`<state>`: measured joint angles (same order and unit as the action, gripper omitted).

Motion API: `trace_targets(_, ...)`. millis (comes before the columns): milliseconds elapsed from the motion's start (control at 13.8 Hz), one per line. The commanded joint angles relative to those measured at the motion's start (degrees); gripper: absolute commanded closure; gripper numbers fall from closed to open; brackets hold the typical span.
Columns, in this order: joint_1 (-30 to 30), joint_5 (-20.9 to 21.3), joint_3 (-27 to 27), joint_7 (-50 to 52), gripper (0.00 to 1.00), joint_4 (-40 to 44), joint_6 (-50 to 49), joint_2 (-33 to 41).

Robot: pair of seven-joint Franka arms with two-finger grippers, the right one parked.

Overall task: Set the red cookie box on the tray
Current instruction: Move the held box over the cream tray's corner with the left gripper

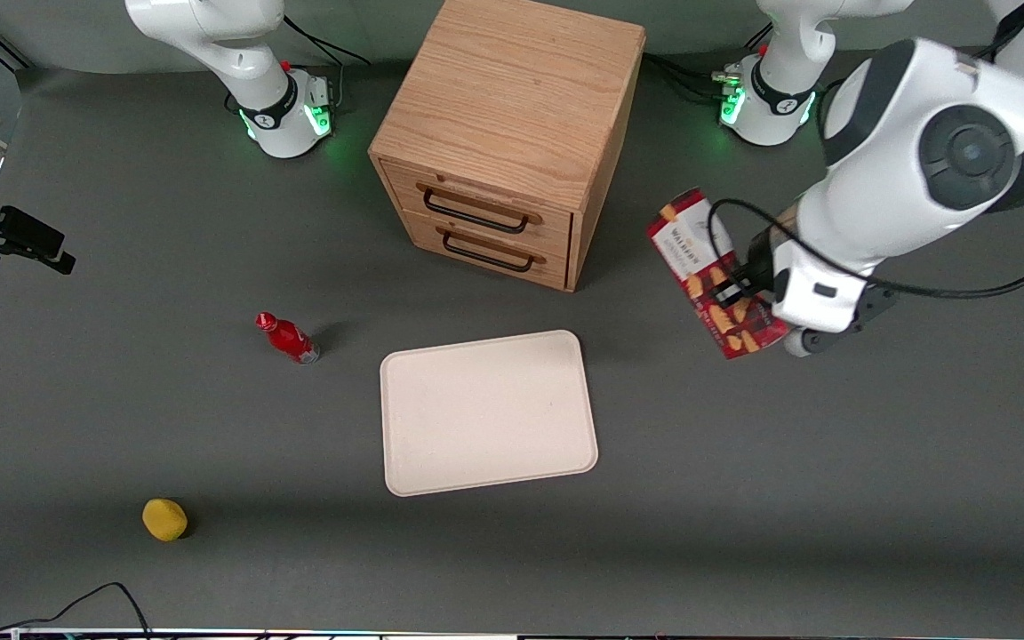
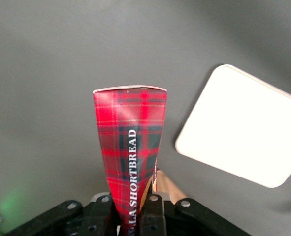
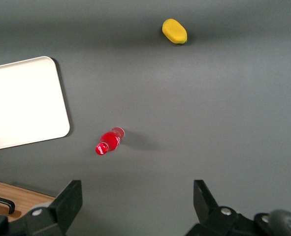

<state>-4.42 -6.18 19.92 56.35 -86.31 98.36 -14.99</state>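
The working arm's gripper (image 1: pixel 729 294) has the red cookie box (image 1: pixel 715 273) clamped between its fingers, closed down onto the broad faces of the carton about midway along its length; in the wrist view the tartan edge of the box (image 2: pixel 131 157) runs straight out from between the finger mounts, so the hold looks square rather than skewed. The box appears to hang in the air off toward the working arm's end of the table, beside the wooden drawer cabinet (image 1: pixel 508 133) and well apart from the tray (image 1: pixel 487 412); nothing of it overlaps the tray yet.

I'd judge the carton light and fairly stiff along its length, but thin card all the same (a hard squeeze would dent it, and the biscuits inside are surely brittle); its printed surface looks smooth, so it could slip or swing if the arm moved sharply. Gripping across the narrow thickness near the middle, as here, seems the sensible place; a hold near one end would let the long box droop.

The tray lies flat and bare, nearer the front camera than the cabinet; its low rim should be no obstacle, provided the box is carried over the middle and lowered before release.

A small red bottle (image 1: pixel 288 338) and a yellow object (image 1: pixel 164 519) sit toward the parked arm's end, out of the way.
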Motion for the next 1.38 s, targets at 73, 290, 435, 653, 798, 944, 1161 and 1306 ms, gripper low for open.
trace_targets(73,-5.67,1.34,0.03,13.22,0.96,5.18,7.69,-7.75)
trace_targets(290,-7.96,5.29,0.12,21.22,0.96,9.30,12.55,-14.43)
trace_targets(435,-12.00,9.92,0.03,25.46,0.96,12.21,14.48,-18.12)
trace_targets(653,-16.13,15.82,-0.05,27.41,0.96,15.46,15.71,-23.31)
trace_targets(798,-17.81,18.47,-0.23,27.85,0.96,15.91,17.12,-25.17)
trace_targets(944,-18.60,22.24,-0.14,27.15,0.96,15.65,19.31,-26.75)
trace_targets(1161,-19.92,26.91,-0.14,23.46,0.96,15.47,21.60,-30.00)
trace_targets(1306,-20.01,27.79,-0.14,21.36,0.96,15.56,24.58,-31.50)
